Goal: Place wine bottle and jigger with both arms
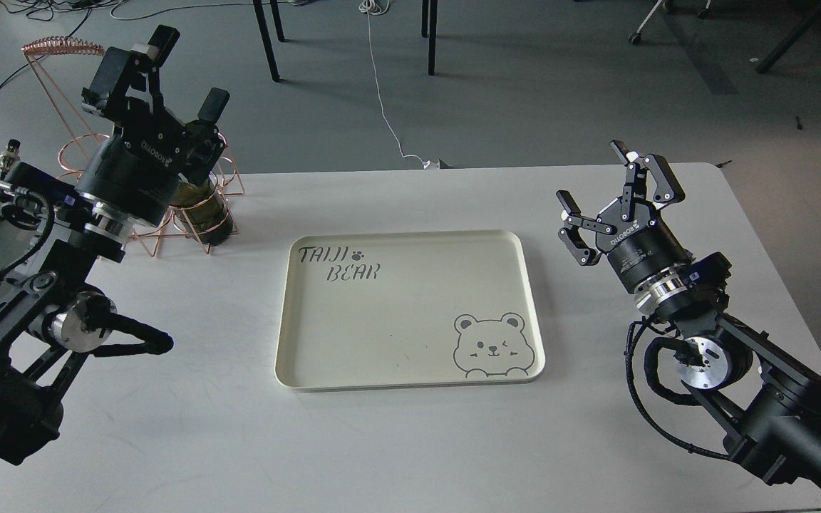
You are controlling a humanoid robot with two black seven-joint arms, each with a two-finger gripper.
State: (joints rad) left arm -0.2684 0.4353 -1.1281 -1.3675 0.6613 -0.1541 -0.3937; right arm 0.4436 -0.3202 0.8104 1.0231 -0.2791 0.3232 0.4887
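Observation:
Only the lower body of the dark green wine bottle (205, 211) shows. It stands in the copper wire rack (229, 179) at the back left of the table. My left gripper (157, 80) is open, fingers spread, raised in front of the bottle's neck and shoulder, which it hides. I cannot tell whether it touches the bottle. My right gripper (613, 198) is open and empty above the table, right of the cream tray (410, 234). The jigger is not in view.
The tray, printed with "TAIJI BEAR" and a bear face, lies at the table's middle. The rack's tall coiled handle (54, 48) rises behind my left arm. Chair legs and a white cable are on the floor beyond the table's far edge.

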